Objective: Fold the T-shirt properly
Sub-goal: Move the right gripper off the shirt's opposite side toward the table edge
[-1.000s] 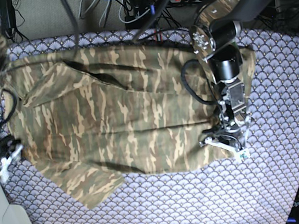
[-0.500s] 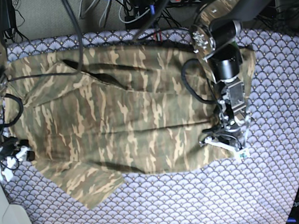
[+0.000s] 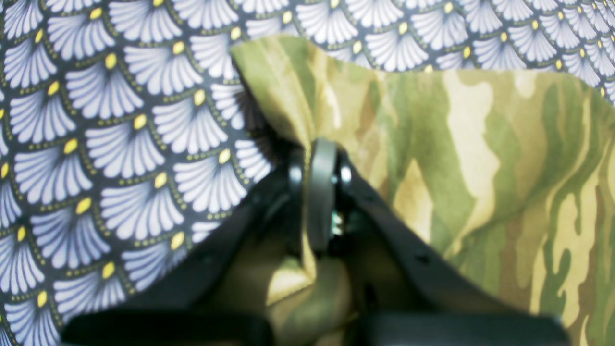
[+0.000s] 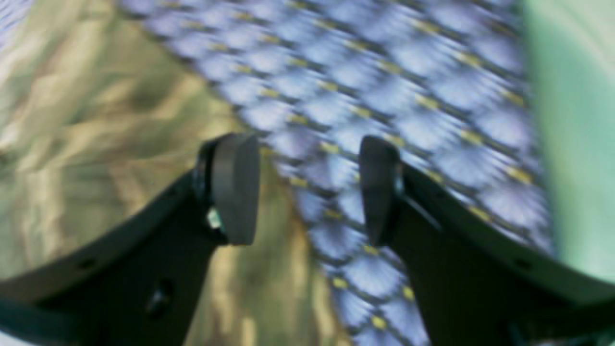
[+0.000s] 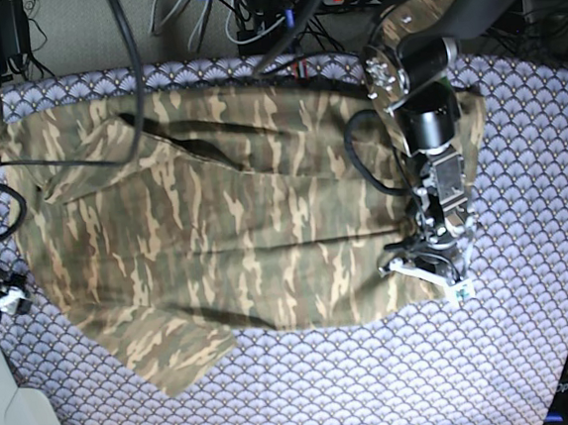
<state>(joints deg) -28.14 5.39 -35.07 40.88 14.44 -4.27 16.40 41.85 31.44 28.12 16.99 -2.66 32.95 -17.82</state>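
The soft camouflage-print T-shirt (image 5: 235,217) is spread nearly flat across the purple-grey fan-scale tablecloth (image 5: 518,152); the far side, with its sleeve, is already folded in over the body. Its hem corner is pinched by the closed left gripper (image 3: 319,192), shown clearly only by the left wrist view. The right gripper (image 4: 307,187) is seen gaping, empty, over the shirt's edge.

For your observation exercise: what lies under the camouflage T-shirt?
Under the T-shirt lies the fan-scale patterned tablecloth, showing around its edges. What lies beneath the shirt's middle is covered; one corner is pinched in the left gripper.
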